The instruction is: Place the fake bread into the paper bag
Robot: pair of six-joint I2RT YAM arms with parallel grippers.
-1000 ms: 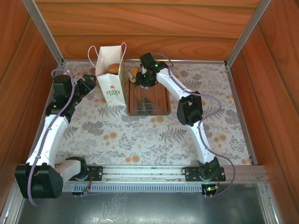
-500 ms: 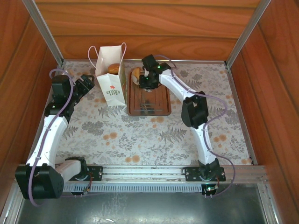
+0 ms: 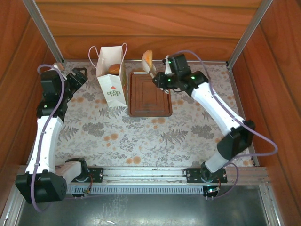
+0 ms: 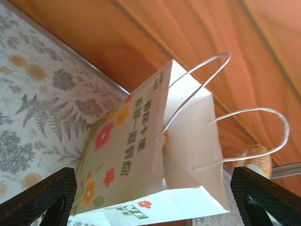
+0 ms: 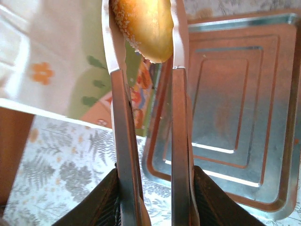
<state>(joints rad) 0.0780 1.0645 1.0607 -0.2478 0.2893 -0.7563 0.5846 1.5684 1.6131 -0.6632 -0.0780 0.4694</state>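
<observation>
Wooden walls point(image 3: 155, 28) enclose a desk point(image 3: 141, 136) with a fern-and-flower print. A white paper bag point(image 3: 112, 82) stands open at the back, a brown bun point(image 3: 114, 69) inside and a brown tray point(image 3: 150, 94) beside it. The right hand point(image 3: 162, 80) clamps tongs point(image 5: 123, 117) pinching a golden, crusted roll point(image 5: 146, 23) raised by the tray's far-left corner. The left hand point(image 3: 77, 76) gapes near the bag.

The right gripper point(image 3: 161, 79) has squeezed the metal tongs point(image 5: 123, 141) tighter and risen off the brown tray point(image 3: 150, 101), carrying a golden bun point(image 3: 147, 59) (pinched at the tong tips) up past its far edge. Its elbow has swung out to the right. The left gripper point(image 3: 79, 74) has drawn leftward, away from the paper bag point(image 3: 112, 82).
</observation>
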